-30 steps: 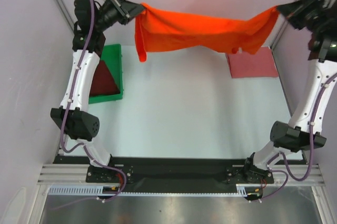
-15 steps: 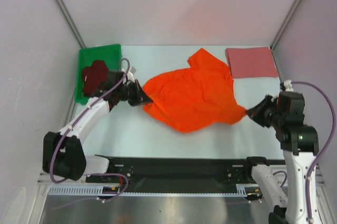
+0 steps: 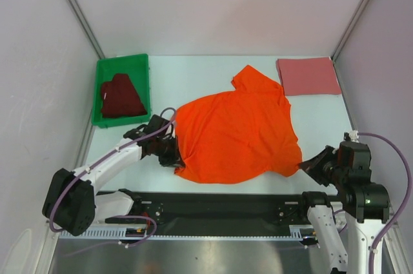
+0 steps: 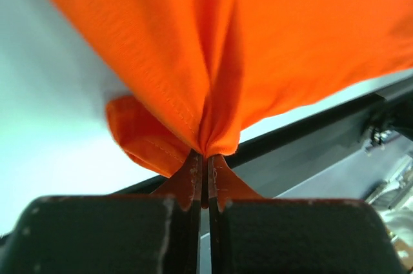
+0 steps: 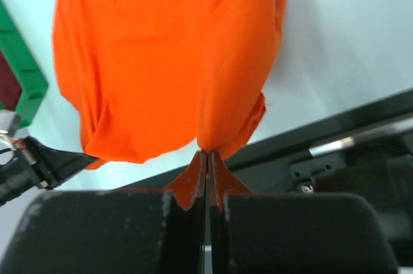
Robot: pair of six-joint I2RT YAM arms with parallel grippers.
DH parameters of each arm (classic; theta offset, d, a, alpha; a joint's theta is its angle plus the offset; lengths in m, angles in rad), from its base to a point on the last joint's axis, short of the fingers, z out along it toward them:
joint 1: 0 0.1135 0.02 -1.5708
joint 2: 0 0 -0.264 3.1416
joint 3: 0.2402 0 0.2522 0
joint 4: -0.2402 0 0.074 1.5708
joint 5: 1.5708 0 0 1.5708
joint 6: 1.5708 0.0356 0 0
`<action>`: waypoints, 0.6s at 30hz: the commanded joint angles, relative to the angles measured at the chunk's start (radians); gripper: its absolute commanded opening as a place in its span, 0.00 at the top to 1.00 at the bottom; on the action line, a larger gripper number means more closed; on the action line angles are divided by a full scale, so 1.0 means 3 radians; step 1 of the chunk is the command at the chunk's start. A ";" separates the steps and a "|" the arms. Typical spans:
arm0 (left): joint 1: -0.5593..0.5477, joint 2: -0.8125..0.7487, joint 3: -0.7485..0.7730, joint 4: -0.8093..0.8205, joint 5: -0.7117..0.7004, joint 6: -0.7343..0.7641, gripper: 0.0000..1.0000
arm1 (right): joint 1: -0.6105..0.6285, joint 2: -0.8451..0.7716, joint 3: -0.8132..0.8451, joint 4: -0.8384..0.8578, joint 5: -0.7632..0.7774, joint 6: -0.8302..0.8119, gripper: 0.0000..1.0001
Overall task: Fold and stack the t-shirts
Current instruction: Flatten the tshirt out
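Orange shirt (image 3: 235, 135) is lying spread on the table (image 3: 193, 80) — left gripper (image 3: 173, 156) is pinching its near-left edge, right gripper (image 3: 306, 166) its near-right edge, fingers pressed tight on cloth.

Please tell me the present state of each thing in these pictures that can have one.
orange t-shirt: unfolded, spread out, pinched at two near edges
pink t-shirt: folded flat, lying apart
maroon t-shirt: bunched, inside the green bin
green bin: holds only the maroon t-shirt
left gripper: shut on the orange t-shirt
right gripper: shut on the orange t-shirt

White arms (image 3: 110, 161), black fingers (image 4: 97, 235), purple cables (image 3: 377, 136)
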 commanded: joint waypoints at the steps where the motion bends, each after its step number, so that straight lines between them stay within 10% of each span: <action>1: 0.0005 -0.0169 -0.0046 -0.0375 -0.0291 -0.0226 1.00 | 0.0036 -0.0134 -0.0098 -0.0594 -0.0435 0.0056 1.00; 4: 0.0030 -0.0496 -0.0138 -0.0560 -0.0419 -0.0400 0.89 | 0.0062 -0.0078 -0.0385 -0.0579 -0.0548 -0.0031 0.99; 7: 0.0152 -0.0620 -0.0108 -0.0662 -0.0527 -0.0390 0.46 | 0.0062 0.0065 -0.0635 -0.0584 -0.0534 -0.0235 0.92; 12: 0.0250 -0.0788 0.0102 -0.0898 -0.0665 -0.0252 0.19 | 0.0062 0.0392 -0.0759 -0.0304 -0.0651 -0.0271 0.48; 18: 0.0301 -0.0861 0.0659 -0.0837 -0.1085 0.0029 0.30 | 0.0281 0.1245 -0.0371 0.0407 -0.0305 -0.0225 0.40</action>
